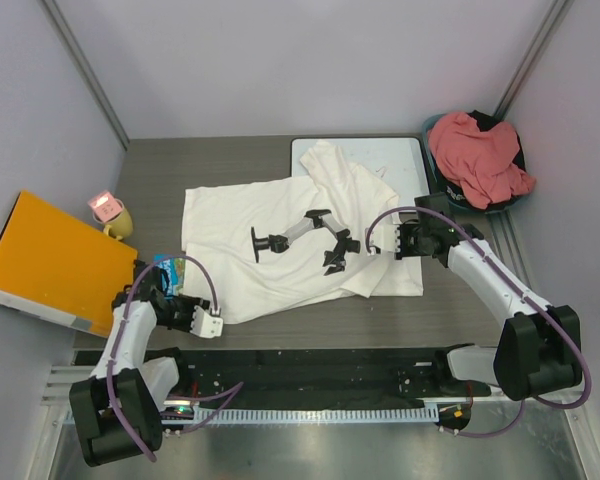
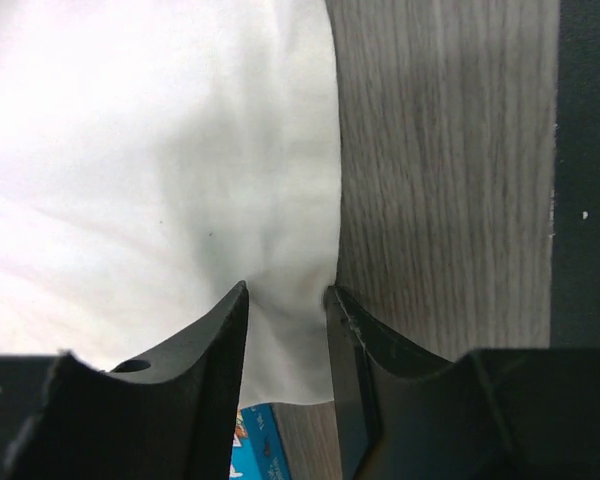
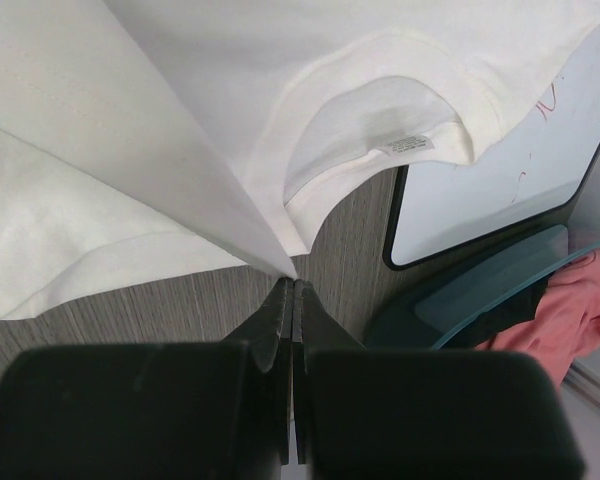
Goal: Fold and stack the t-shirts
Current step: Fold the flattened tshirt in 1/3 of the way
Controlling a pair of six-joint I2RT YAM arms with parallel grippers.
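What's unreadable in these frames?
Whiteboard: left part under the white t-shirt in the top view; red marks too small.
Basket interior: covered by the pink t-shirt, top view; cut off by edge, right wrist view.
Blue packet: mostly behind the left end effector, left wrist view.

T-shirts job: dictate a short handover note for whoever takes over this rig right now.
Grippers: the left gripper is open, with its jaws astride the near-left edge of the white t-shirt but not closed on it. The right gripper is shut on a fold at that shirt's right edge.
Things: the white t-shirt lies spread on the table, overlapping the whiteboard. A black-and-white robot arm is printed on it. The pink t-shirt is bunched in the teal tub at the far right.
Done: no finished fold and no stack.
Left: probably fold both shirts and stack them.
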